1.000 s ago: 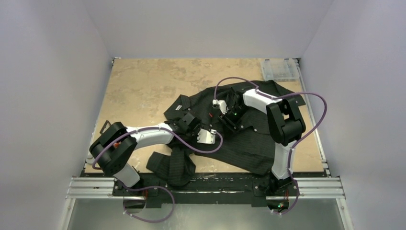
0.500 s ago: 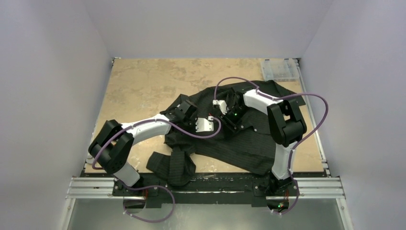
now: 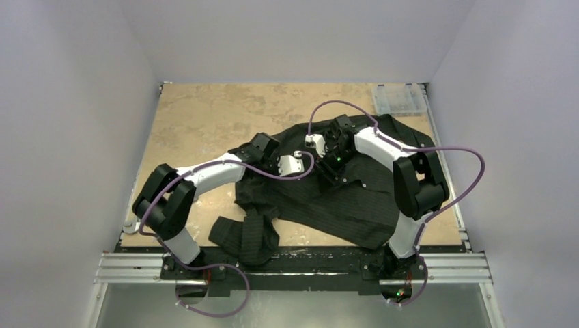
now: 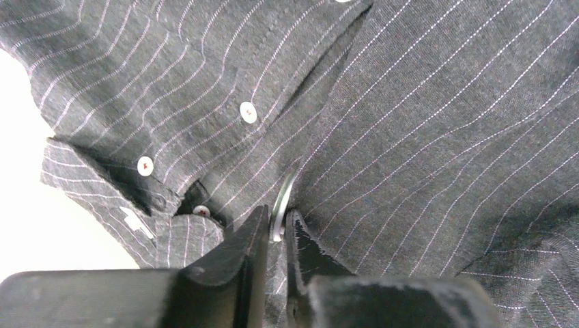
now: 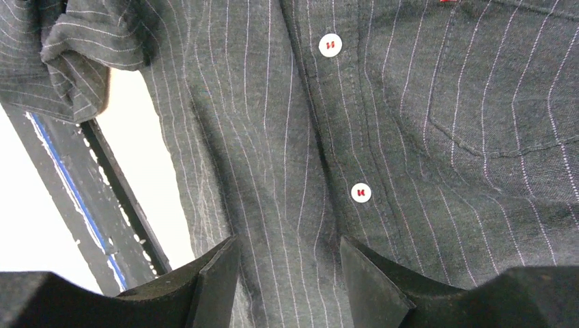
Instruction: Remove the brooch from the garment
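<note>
The garment [image 3: 341, 205], a black pinstriped shirt, lies crumpled on the table's right half. The brooch [image 4: 281, 201] shows edge-on as a thin silver rim sticking out of a fold. My left gripper [image 4: 276, 222] is shut on the brooch's lower edge. In the top view the left gripper [image 3: 280, 160] sits over the shirt's collar area and the brooch is hidden. My right gripper [image 5: 290, 256] is open, its jaws spread over the button placket of the garment [image 5: 273, 137]. In the top view the right gripper [image 3: 331, 171] is close beside the left one.
A clear plastic box [image 3: 399, 99] stands at the back right corner. Bare tan table [image 3: 205, 116] lies to the left and back. One sleeve [image 3: 249, 236] lies near the front rail. Pale buttons [image 4: 248, 112] [image 5: 361, 193] dot the placket.
My left gripper has moved toward the back of the table, and the shirt's left edge has drawn back with it. The right arm has risen slightly.
</note>
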Robot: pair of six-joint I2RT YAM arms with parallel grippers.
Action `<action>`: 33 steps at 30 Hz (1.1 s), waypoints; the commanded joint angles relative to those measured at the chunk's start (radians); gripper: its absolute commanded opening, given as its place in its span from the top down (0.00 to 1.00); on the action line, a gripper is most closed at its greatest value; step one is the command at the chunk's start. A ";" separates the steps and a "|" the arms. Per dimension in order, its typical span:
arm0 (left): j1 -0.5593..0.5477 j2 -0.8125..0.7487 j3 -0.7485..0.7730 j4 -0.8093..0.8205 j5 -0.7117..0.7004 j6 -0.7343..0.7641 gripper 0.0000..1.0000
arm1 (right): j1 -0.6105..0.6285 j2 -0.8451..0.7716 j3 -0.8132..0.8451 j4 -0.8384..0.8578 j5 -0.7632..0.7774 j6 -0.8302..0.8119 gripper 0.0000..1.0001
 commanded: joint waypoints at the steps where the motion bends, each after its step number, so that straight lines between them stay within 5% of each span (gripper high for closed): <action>1: 0.022 0.017 0.053 0.016 0.024 -0.034 1.00 | -0.011 -0.074 -0.038 0.089 -0.031 0.011 0.39; 12: 0.084 -0.156 0.009 -0.024 0.307 -0.072 1.00 | -0.029 -0.265 -0.155 0.393 -0.172 0.148 0.25; 21: 0.088 -0.271 -0.011 0.007 0.436 -0.188 1.00 | 0.029 -0.280 -0.200 0.737 -0.292 0.327 0.23; 25: 0.091 -0.291 -0.021 0.042 0.480 -0.219 1.00 | 0.071 -0.235 -0.211 0.818 -0.270 0.328 0.26; 29: 0.095 -0.288 -0.021 0.054 0.494 -0.235 1.00 | 0.075 -0.225 -0.213 0.862 -0.253 0.295 0.50; 33: 0.105 -0.278 -0.011 0.065 0.526 -0.260 1.00 | 0.085 -0.267 -0.253 0.909 -0.249 0.240 0.51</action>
